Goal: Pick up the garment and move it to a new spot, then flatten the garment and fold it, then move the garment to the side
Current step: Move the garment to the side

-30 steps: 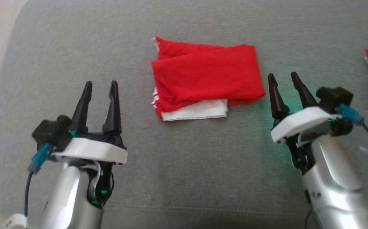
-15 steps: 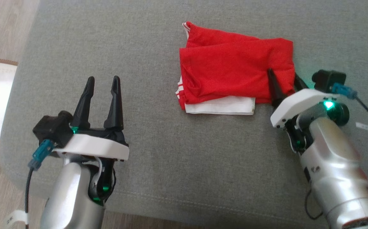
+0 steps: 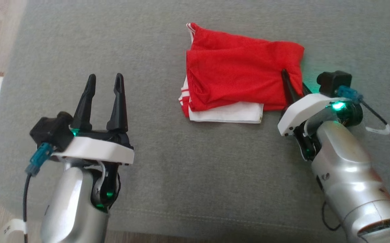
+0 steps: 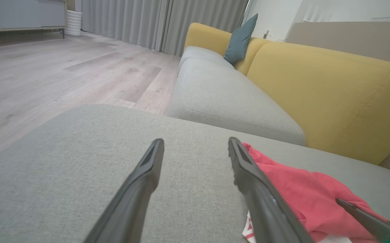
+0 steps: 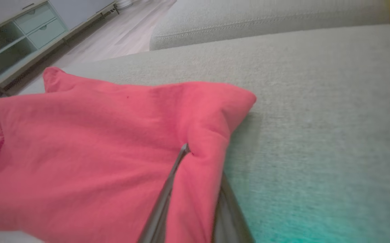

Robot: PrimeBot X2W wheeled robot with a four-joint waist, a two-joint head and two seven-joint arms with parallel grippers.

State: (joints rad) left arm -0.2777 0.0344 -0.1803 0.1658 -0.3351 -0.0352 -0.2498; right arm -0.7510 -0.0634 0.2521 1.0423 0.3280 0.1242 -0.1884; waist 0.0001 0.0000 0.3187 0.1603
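We have the red garment (image 3: 235,81) lying folded on the grey cushion (image 3: 181,175), past the cushion's middle toward its far edge. A white layer (image 3: 228,113) peeks out under the red on the side facing the cushion's near edge. Our right gripper (image 3: 294,79) is clenched on the garment's right-hand border. In the right wrist view a ridge of red cloth is pinched up between the two dark fingers (image 5: 163,202), one lying on top of the cloth and the other low against the cushion. Our left gripper (image 3: 105,76) hovers over the cushion's near left part, jaws spread wide and holding nothing, well apart from the garment. We judge the cloth to be light, thin and wholly limp, a fine knit that will sag from whatever point carries it. It looks neither fragile nor slippery, and against the cushion's woven cover it should drag and bunch rather than glide. The stacked layers can slip over one another, and we cannot tell whether the present pinch has caught all of them or only the top red one. A single hold at one border would likely let the fold spill open. We think the safer hold is through every layer, with a gripper at each end of one long edge.
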